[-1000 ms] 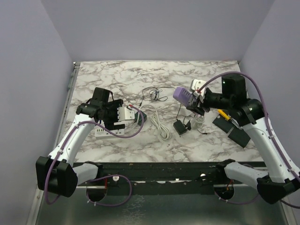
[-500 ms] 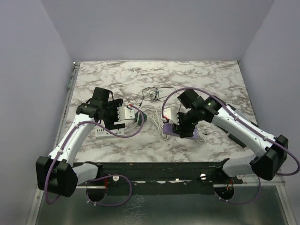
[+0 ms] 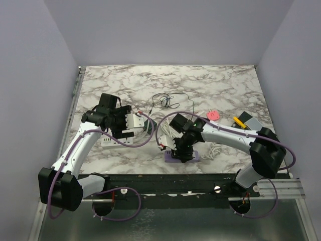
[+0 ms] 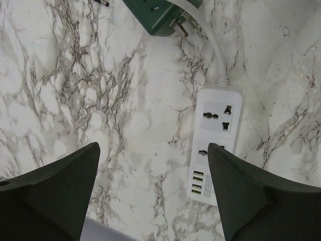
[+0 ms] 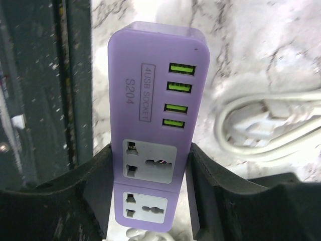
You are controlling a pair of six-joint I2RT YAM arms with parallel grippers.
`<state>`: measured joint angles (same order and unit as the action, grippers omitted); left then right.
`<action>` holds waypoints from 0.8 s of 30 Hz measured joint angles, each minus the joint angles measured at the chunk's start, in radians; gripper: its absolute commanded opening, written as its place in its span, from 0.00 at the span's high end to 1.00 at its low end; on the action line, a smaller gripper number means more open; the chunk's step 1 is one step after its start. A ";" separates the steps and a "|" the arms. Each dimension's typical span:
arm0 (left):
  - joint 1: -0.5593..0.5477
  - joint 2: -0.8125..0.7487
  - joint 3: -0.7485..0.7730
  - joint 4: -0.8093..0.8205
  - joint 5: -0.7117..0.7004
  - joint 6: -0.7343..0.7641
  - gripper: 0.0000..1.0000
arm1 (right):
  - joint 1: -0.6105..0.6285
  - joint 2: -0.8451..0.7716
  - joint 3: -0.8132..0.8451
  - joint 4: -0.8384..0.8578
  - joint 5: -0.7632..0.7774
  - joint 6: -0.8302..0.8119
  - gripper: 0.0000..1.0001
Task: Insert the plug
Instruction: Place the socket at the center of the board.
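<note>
My right gripper [image 3: 182, 152] is shut on a purple power strip [image 3: 183, 156] and holds it low at the table's near edge. In the right wrist view the strip [image 5: 155, 100] sits between my fingers [image 5: 210, 186], with two sockets and several green USB ports facing up. My left gripper [image 3: 131, 122] is open and empty above a white power strip [image 3: 111, 142]. In the left wrist view that strip [image 4: 216, 135] lies under my right finger, its white cable running up past a dark green plug block [image 4: 159, 17] with metal prongs.
A coiled white cable [image 3: 213, 148] lies right of the purple strip, also in the right wrist view [image 5: 266, 125]. A thin black wire [image 3: 165, 100] lies mid-table. A pink item [image 3: 212, 115] and a grey and yellow item [image 3: 244, 121] lie at the right. A dark rail [image 5: 65, 75] borders the near edge.
My right arm has swung from the right side to the front middle and lowered the purple power strip to the table's near edge. The left arm has not moved.
</note>
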<state>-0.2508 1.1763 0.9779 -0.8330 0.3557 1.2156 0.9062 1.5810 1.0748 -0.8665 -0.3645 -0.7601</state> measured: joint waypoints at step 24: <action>0.000 -0.011 0.000 0.001 0.000 -0.016 0.01 | -0.006 -0.197 -0.099 0.302 0.096 0.434 0.00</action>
<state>-0.2508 1.1648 0.9779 -0.8318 0.3553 1.1999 0.9001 1.3838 0.9760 -0.5648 -0.2687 -0.3264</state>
